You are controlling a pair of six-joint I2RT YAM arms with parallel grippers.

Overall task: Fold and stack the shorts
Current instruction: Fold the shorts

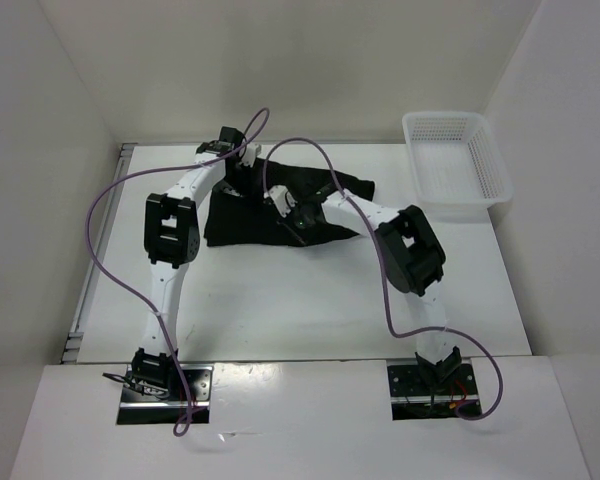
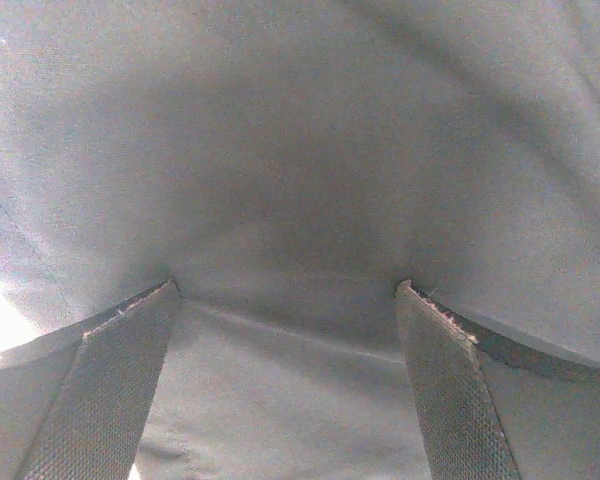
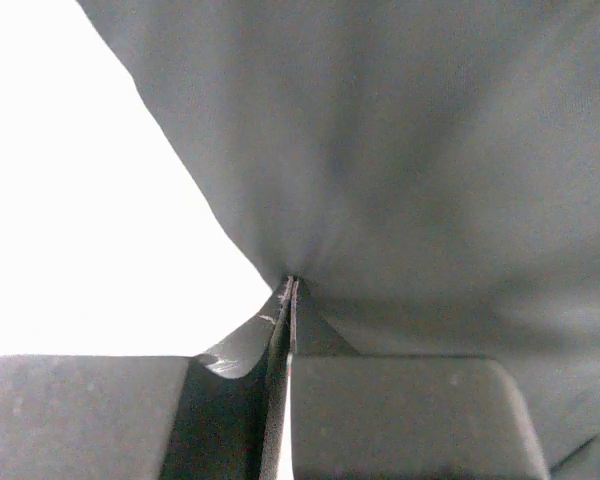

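Observation:
The black shorts (image 1: 280,205) lie rumpled on the white table at the back centre. My left gripper (image 1: 242,176) is down on their far left part. In the left wrist view its fingers (image 2: 110,390) stand wide apart with dark fabric (image 2: 300,180) spread between and beyond them, so the left gripper (image 2: 285,300) is open. My right gripper (image 1: 298,218) is at the shorts' near middle edge. In the right wrist view the right gripper (image 3: 290,287) is shut, pinching the edge of the dark cloth (image 3: 410,150), which rises from the fingertips.
A white mesh basket (image 1: 458,165) stands at the back right of the table, apart from the shorts. White walls close in the back and both sides. Purple cables loop over both arms.

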